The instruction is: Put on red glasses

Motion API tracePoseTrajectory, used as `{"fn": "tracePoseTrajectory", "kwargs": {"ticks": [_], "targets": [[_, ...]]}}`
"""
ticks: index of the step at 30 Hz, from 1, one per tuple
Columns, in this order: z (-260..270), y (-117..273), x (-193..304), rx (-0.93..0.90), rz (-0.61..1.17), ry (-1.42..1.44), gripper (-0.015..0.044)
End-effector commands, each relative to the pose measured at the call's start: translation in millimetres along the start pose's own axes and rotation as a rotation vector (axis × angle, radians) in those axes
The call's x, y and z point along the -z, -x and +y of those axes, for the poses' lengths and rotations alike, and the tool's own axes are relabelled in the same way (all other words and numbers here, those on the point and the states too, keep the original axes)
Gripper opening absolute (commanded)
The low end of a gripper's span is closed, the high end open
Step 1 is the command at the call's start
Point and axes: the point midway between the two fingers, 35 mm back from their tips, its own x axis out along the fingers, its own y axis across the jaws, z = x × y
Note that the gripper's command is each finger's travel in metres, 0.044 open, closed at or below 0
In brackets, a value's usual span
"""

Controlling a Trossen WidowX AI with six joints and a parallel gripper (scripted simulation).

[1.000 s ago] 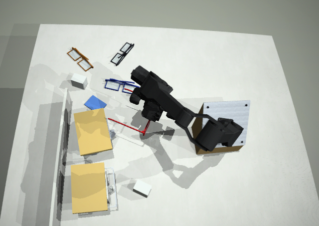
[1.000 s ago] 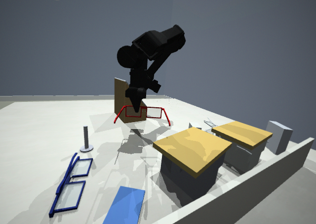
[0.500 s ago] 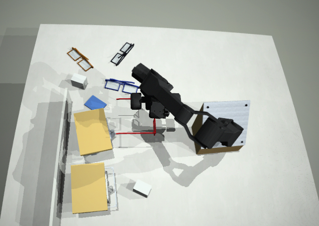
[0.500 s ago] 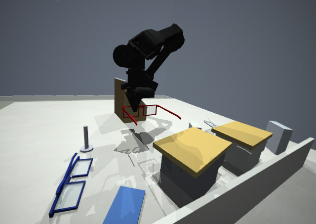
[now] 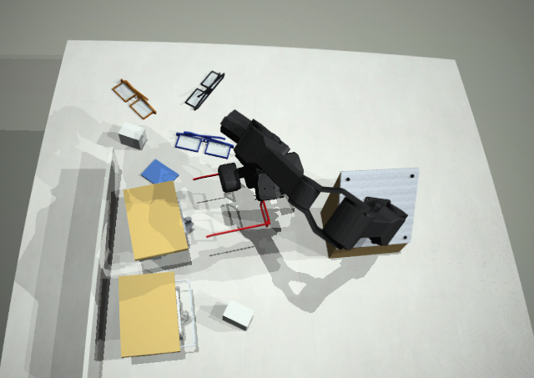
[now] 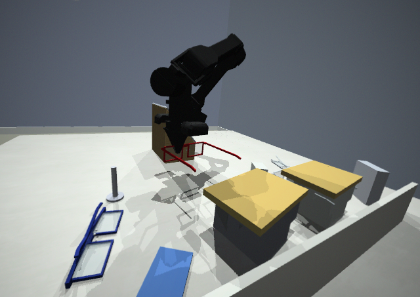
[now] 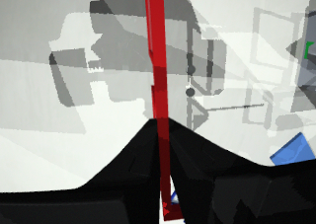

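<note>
The gripper (image 6: 178,151) (image 7: 160,121) is shut on the red glasses (image 5: 238,229) (image 6: 222,150) (image 7: 158,76) at about the bridge and holds them above the table. Their temples are open and point toward the heads. In the top view the arm hides the bridge. The nearer head, with a yellow top (image 5: 155,223) (image 6: 256,198), stands beyond the temple tips, apart from them. A green mark (image 7: 306,50) shows at the wrist view's right edge, seemingly on this head. The other head (image 5: 148,315) (image 6: 320,177) stands beside it; its face is mostly hidden.
Blue glasses (image 5: 199,138) (image 6: 108,258), orange glasses (image 5: 143,96) and black glasses (image 5: 207,88) lie on the table. A blue card (image 5: 158,171) (image 6: 169,270) lies beside the nearer head. White blocks (image 5: 133,135) (image 5: 238,314), a grey post (image 6: 114,181) and a low wall (image 6: 338,253) are around.
</note>
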Motion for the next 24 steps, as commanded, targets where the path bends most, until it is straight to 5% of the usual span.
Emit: {"fn": "tracePoseTrajectory", "kwargs": {"ticks": [1,24], "targets": [[-0.2,-5.5,0.2,0.011,-0.011,0.008,0.0],[-0.7,-30.5,2.5,0.012,-0.015,0.008,0.0]]}}
